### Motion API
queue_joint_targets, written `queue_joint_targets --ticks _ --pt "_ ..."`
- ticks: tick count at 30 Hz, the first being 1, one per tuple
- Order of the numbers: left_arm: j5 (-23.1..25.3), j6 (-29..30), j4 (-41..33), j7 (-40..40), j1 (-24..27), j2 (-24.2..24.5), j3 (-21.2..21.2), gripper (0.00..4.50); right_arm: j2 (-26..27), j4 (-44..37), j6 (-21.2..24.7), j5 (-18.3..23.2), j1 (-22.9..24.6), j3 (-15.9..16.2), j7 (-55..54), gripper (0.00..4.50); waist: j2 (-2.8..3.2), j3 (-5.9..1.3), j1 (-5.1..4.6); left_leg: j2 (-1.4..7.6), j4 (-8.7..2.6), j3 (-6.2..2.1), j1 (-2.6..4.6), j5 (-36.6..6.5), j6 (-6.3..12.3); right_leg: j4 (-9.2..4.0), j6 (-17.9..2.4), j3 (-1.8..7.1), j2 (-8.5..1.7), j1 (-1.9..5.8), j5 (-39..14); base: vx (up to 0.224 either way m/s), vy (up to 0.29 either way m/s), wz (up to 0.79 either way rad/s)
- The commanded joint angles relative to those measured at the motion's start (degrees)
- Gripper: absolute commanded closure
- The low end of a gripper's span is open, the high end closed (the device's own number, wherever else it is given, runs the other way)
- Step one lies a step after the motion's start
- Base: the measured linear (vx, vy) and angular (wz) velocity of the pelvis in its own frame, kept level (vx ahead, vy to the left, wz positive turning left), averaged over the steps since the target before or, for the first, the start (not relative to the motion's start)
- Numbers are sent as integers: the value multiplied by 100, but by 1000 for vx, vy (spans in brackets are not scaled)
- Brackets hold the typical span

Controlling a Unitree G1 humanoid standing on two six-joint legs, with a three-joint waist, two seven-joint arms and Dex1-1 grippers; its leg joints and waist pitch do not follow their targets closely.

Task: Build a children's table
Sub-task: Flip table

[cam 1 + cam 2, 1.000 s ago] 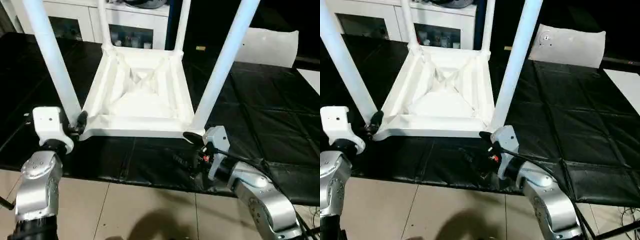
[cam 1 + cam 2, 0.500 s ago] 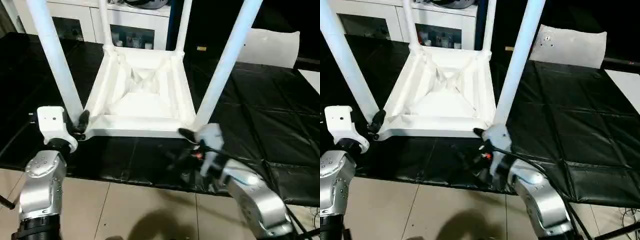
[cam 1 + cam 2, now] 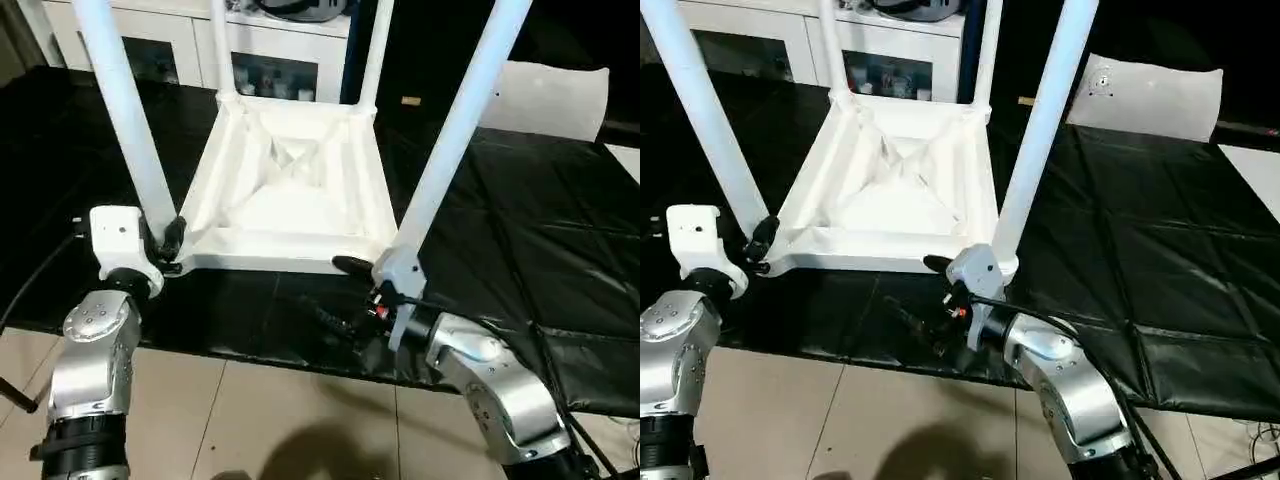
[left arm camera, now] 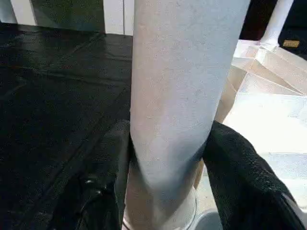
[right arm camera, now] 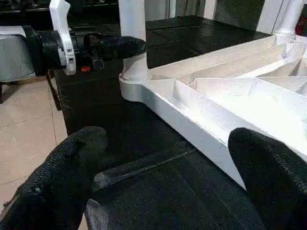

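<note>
The children's table lies upside down, its ribbed white tabletop point(image 3: 285, 195) resting on the black mat with all the legs standing up from the corner sockets. My left gripper point(image 3: 170, 245) is shut on the base of the near-left leg point(image 3: 125, 110). In the left wrist view both black fingers point(image 4: 108, 172) press against that leg point(image 4: 177, 96). My right gripper point(image 5: 168, 177) stands open just in front of the tabletop's near edge point(image 5: 192, 124), beside the near-right leg point(image 3: 455, 130), with nothing between its fingers point(image 5: 72, 163).
The black padded worktop point(image 3: 520, 230) stretches to the right. At the back right lies a flat white sheet point(image 3: 555, 95). A white cabinet with glass doors point(image 3: 150, 50) stands behind. Tiled floor point(image 3: 250, 420) lies below the worktop's near edge, where a black cable point(image 3: 330, 318) hangs.
My left gripper has closed around the near-left leg. My right gripper has moved left and up to the tabletop's front edge, still open.
</note>
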Motion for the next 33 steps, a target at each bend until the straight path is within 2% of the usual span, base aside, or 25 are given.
queue_joint_targets --ticks 1,5,7,8,9,10,11,12,14,15,16,17,19,23,25,30,33 --pt "-156 122 124 8 -71 -72 -37 250 -35 35 -66 14 -95 -14 72 0 144 -300 -39 504 -556 -191 -24 -836 111 -457 -378 528 -723 250 -1809 0 0 0" --pt "-440 253 27 65 -95 -226 114 250 7 47 -28 71 -115 -45 48 0 135 -301 -32 504 -553 -181 -37 -804 117 -447 -436 532 -738 262 -1789 0 0 0" --pt "-1003 437 -203 208 -119 -604 407 250 119 49 71 223 -137 -153 -32 0 135 -294 -25 508 -549 -184 -38 -852 98 -474 -443 524 -754 257 -1938 0 0 0" --pt "-1091 472 -247 222 -113 -665 439 250 130 51 82 238 -141 -165 -40 0 120 -299 -38 511 -550 -178 -49 -841 101 -468 -449 531 -749 268 -1914 0 0 0" --pt "-1469 631 -438 264 -70 -920 556 250 181 61 133 299 -162 -211 -75 0 95 -309 -35 520 -543 -177 -49 -774 116 -454 -463 535 -759 272 -1853 0 0 0" --pt "-1558 673 -483 276 -52 -983 576 250 191 63 146 312 -166 -218 -82 0 102 -315 -31 526 -541 -180 -53 -698 123 -434 -503 538 -767 274 -1773 0 0 0" --pt "-1880 852 -690 317 60 -1241 597 250 230 73 196 353 -183 -236 -102 0 102 -325 -33 525 -527 -172 -66 -544 160 -409 -545 543 -751 273 -1586 0 0 0" --pt "-1990 923 -774 336 116 -1333 581 250 242 76 214 364 -189 -237 -106 0 92 -333 -33 524 -514 -171 -98 -338 217 -367 -636 548 -746 283 -1321 0 0 0" --pt "-2031 1056 -918 321 260 -1448 427 250 297 80 307 418 -187 -255 -146 0 91 -351 -21 504 -486 -141 -103 -92 331 -333 -741 555 -739 282 -1046 0 0 0" --pt "-2037 1118 -960 296 304 -1477 369 250 316 79 347 431 -182 -262 -177 0 99 -342 -10 491 -482 -120 -93 -77 384 -347 -754 559 -738 271 -1081 0 0 0" --pt "-2087 1192 -1001 317 333 -1551 360 250 349 104 424 396 -174 -272 -287 0 47 -342 9 480 -483 -105 -84 -51 416 -352 -717 557 -738 270 -1201 0 0 0" --pt "-2103 1212 -1012 327 338 -1574 365 250 359 112 446 383 -172 -274 -323 0 57 -336 11 483 -490 -104 -77 -28 424 -366 -692 550 -722 258 -1248 0 0 0" --pt "-2085 1356 -1080 284 364 -1601 315 250 431 174 472 379 -157 -343 -437 0 59 -324 3 504 -511 -117 -73 -94 390 -385 -566 538 -702 251 -1386 0 0 0" --pt "-2130 1606 -1253 282 396 -1655 303 250 661 377 721 499 -198 -672 -924 0 43 -313 -29 485 -530 -119 -66 -250 271 -417 -410 544 -709 266 -1620 0 0 0" --pt "-2319 1767 -1393 397 424 -1669 297 250 821 460 897 681 -230 -882 -1097 0 34 -318 -46 484 -531 -116 -58 -232 261 -408 -400 551 -710 260 -1601 0 0 0" --pt "-2394 1809 -1387 454 398 -1656 329 250 942 626 1187 782 -311 -1087 -1399 0 24 -319 -35 460 -525 -97 -53 -65 303 -415 -325 544 -688 256 -1547 0 0 0" --pt "-2426 1913 -1399 450 360 -1689 421 250 1079 732 1326 984 -398 -1269 -1501 0 26 -320 -35 458 -525 -97 -56 -91 285 -421 -291 540 -693 261 -1604 0 0 0"
